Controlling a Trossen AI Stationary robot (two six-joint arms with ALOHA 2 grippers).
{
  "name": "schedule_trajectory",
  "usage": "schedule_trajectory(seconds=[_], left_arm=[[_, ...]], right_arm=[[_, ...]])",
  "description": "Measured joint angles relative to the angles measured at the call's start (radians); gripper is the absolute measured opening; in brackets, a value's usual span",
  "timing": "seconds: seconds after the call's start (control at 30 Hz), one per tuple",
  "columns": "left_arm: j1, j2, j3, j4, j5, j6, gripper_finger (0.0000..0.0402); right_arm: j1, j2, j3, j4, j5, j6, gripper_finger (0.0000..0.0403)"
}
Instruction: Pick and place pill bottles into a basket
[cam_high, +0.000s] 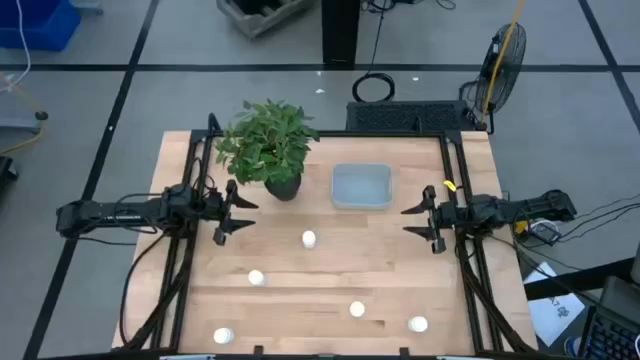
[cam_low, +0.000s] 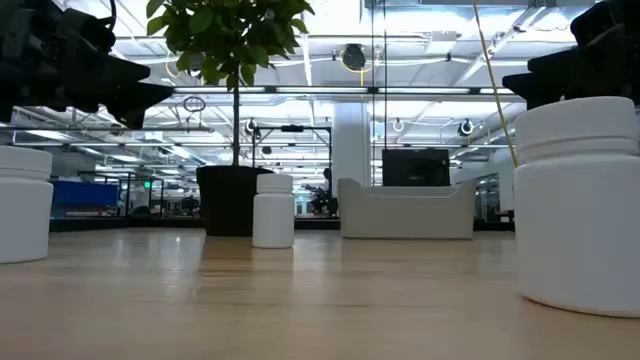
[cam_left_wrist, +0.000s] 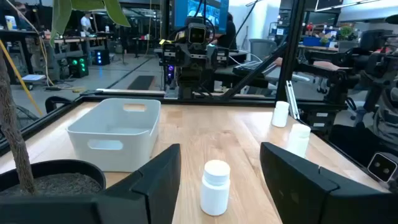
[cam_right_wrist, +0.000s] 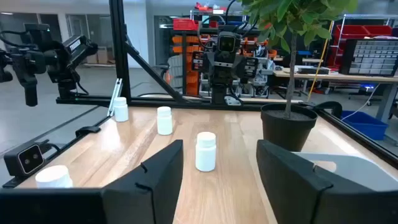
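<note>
The left gripper (cam_high: 232, 213) hangs over the left part of the wooden table (cam_high: 330, 285), fingers spread apart w/ nothing between them, just beside the plant pot (cam_high: 283, 187) which carries a green leafy plant (cam_high: 266, 140). Five pill bottles stand upright on the table, all outside the basket: each is a small white cylinder w/ a white cap a bit narrower than the body, no label readable. From left to right in the high view: one bottle at the near-left edge (cam_high: 223, 336), one a bit farther in (cam_high: 256, 278), one near the table centre (cam_high: 309, 239), then one (cam_high: 357, 309) and one (cam_high: 418, 324) in the near-right area. The centre bottle is between the two grippers, approx. in front of the plant pot, and it shows also in the left wrist view (cam_left_wrist: 215, 186) and the right wrist view (cam_right_wrist: 206, 150). The basket (cam_high: 361, 186) is a shallow pale grey-blue rectangular bin w/ rounded corners and a handle slot in its end wall; it sits to the right of the plant pot, at the far-middle of the table, nothing visible inside. The right gripper (cam_high: 424, 221) hangs at the right side, near the basket's right corner, fingers also spread and holding nothing.
</note>
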Motion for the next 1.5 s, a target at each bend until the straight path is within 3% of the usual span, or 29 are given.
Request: schedule_trajectory(seconds=[1.17, 1.33, 1.5], left_arm=[[0.000, 0.000, 0.000, 0.000, 0.000, 0.000, 0.0223], [0.000, 0.000, 0.000, 0.000, 0.000, 0.000, 0.0223], [0.000, 0.000, 0.000, 0.000, 0.000, 0.000, 0.0223]], right_arm=[[0.000, 0.000, 0.000, 0.006, 0.000, 0.006, 0.0196], [0.000, 0.001, 0.000, 0.091, -0.002, 0.091, 0.0196], [0.001, 0.003, 0.000, 0.294, -0.002, 0.252, 0.0196]])
